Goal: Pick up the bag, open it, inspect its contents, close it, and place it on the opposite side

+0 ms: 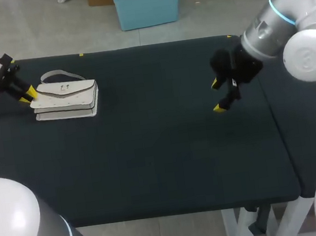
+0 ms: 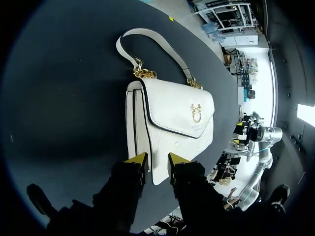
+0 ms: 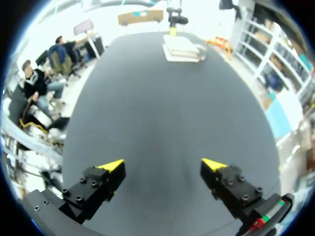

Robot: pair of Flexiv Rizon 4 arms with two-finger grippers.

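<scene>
A white handbag (image 1: 65,98) with a gold clasp lies flat on the dark table (image 1: 164,164) at the far left, flap shut, its strap (image 1: 53,75) looped behind it. My left gripper (image 1: 27,95) sits at the bag's left end. In the left wrist view the bag (image 2: 172,118) lies just ahead, and the left gripper (image 2: 157,158) stands narrowly open with the bag's near corner between its fingers. My right gripper (image 1: 219,95) hangs wide open above the table's right part, holding nothing. From the right gripper (image 3: 162,167), the bag (image 3: 182,49) is far ahead across the table.
Bare dark table cloth (image 1: 151,154) spreads between the bag and my right gripper and toward the front edge. A seam in the dark surface runs beneath my right arm (image 1: 264,40).
</scene>
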